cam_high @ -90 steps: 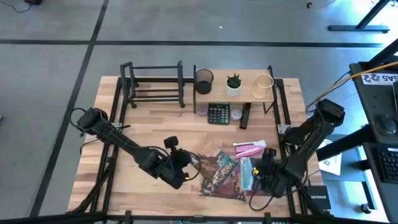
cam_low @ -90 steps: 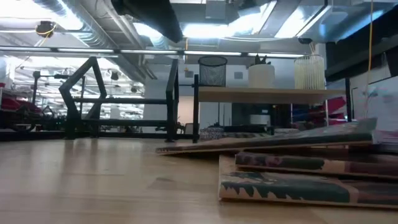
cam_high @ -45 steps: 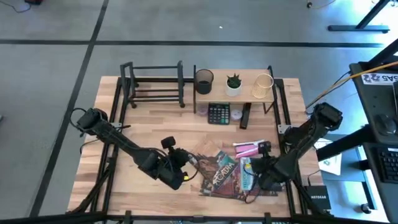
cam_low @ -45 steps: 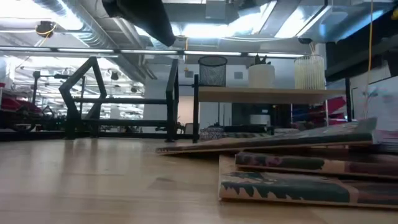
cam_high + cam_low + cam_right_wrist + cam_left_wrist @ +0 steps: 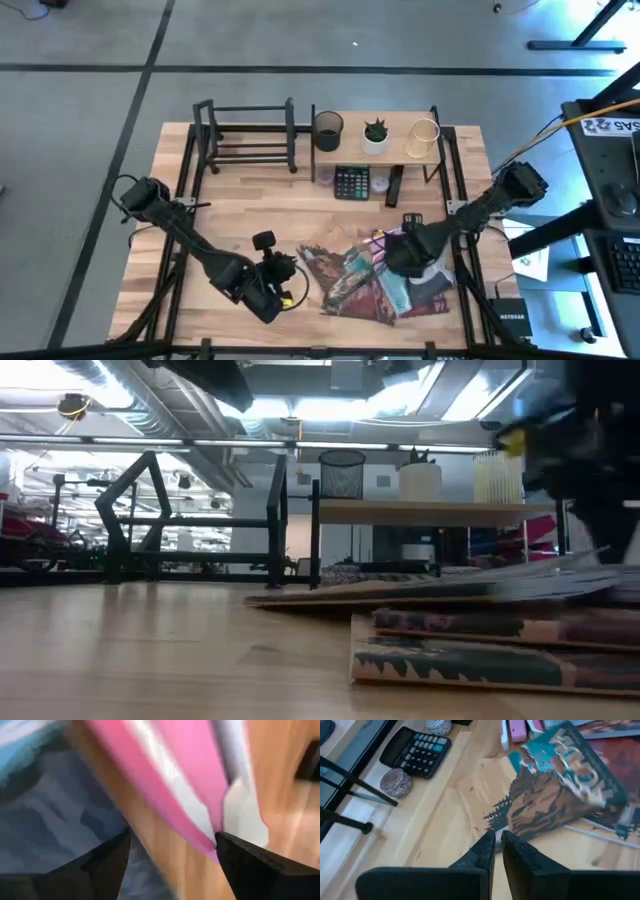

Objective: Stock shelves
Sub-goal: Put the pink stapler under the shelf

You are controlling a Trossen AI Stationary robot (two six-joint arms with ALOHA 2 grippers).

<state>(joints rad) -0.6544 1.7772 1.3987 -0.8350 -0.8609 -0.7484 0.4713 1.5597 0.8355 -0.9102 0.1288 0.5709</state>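
Two grippers are working: right gripper (image 5: 408,252), fingers spread, is hovering over the pink book (image 5: 165,780), probably lining up to grasp; left gripper (image 5: 497,851), pinched shut and empty, is waiting beside the books (image 5: 365,280).

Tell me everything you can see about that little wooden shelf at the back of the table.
The light-wood shelf is one pale board on thin black metal uprights, standing upright at the table's far edge, right of the black book rack. On top stand a black mesh cup, a small potted plant and a pale wire cup. A calculator lies at its front edge.
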